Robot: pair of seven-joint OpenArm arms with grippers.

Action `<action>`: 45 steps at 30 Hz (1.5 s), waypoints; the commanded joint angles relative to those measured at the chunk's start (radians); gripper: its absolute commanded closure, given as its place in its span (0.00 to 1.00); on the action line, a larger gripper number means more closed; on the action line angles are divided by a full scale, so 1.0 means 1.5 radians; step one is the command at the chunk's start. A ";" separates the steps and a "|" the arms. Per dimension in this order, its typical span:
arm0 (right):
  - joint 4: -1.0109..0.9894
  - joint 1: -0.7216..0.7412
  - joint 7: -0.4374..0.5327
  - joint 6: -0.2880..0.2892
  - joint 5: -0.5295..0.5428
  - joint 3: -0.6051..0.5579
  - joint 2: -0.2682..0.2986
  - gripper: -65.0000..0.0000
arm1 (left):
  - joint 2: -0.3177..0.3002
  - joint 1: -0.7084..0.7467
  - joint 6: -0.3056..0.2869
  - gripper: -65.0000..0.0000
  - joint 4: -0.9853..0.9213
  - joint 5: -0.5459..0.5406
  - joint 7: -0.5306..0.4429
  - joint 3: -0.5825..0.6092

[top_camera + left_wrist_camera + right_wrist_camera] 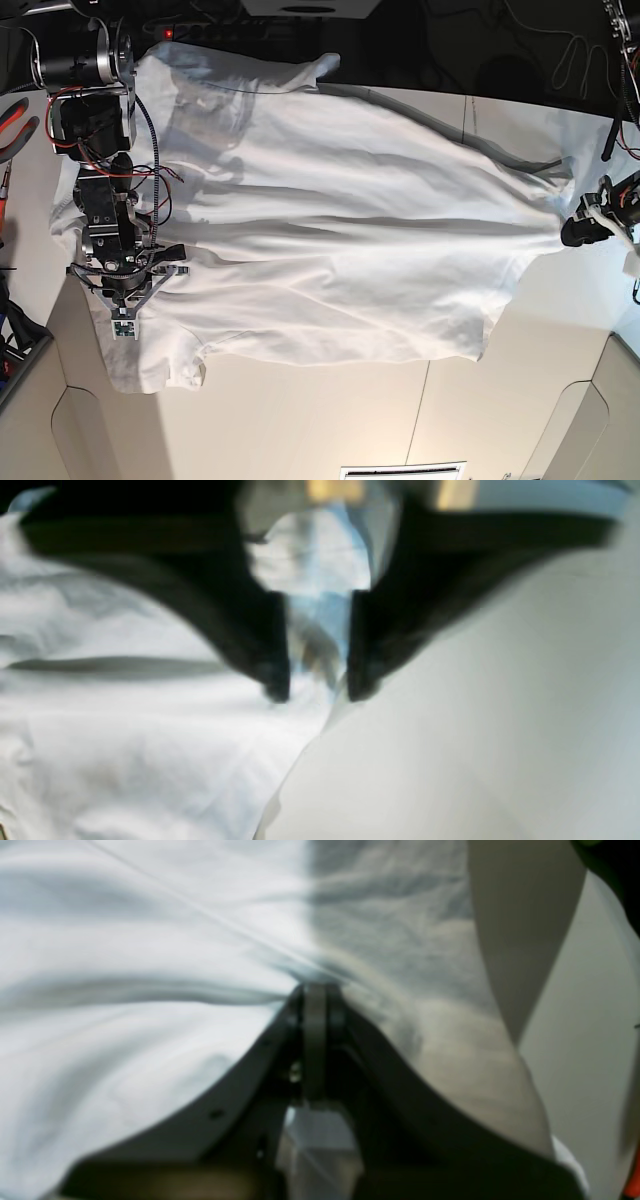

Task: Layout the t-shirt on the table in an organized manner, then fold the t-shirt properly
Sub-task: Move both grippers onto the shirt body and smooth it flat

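T-shirt point(340, 250) white, wrinkled, spread wide across table point(330, 420), long creases.

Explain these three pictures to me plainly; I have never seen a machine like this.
This is a two-armed robot at a wide matte white table. The base picture looks at the whole table; the other two come from cameras on each wrist. Spread across the table lies a plain white, wrinkly cotton t-shirt.

The right gripper, on the base picture's left, is pinched shut on the shirt's cloth. The left gripper, on the base picture's right, sits at the shirt's far edge with its dark jaws apart; the blurred picture does not show cloth caught between them.
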 commanded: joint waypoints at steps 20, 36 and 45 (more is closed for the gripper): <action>0.456 -0.022 -0.307 -0.013 -0.107 0.003 0.007 1.00 | -0.003 -0.032 -0.011 1.00 0.009 -0.094 -0.045 -0.003; 0.451 -0.168 -0.227 0.001 -0.093 0.005 0.007 1.00 | 0.077 -0.233 -0.011 1.00 0.009 0.126 -0.105 0.309; 0.161 -0.036 -0.159 0.063 -0.017 0.014 0.007 1.00 | 0.145 -0.268 0.076 1.00 0.003 0.324 -0.190 0.410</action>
